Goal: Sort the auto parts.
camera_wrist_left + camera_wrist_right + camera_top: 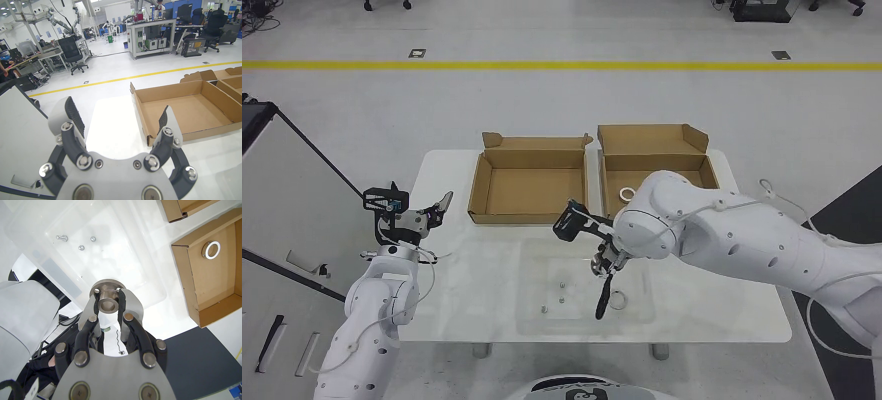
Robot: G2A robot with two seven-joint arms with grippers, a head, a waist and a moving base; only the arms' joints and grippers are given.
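My right gripper is shut on a metal flanged bushing, held above the near right part of a clear plastic tray. In the top view that gripper hangs over the tray. A bolt and two nuts lie in the tray's left part. A metal ring rests in the right cardboard box. My left gripper is open and holds nothing, at the table's left edge, facing the left cardboard box.
Two open cardboard boxes stand side by side at the back of the white table. The left box holds nothing. A dark mat lies on the floor to the table's right.
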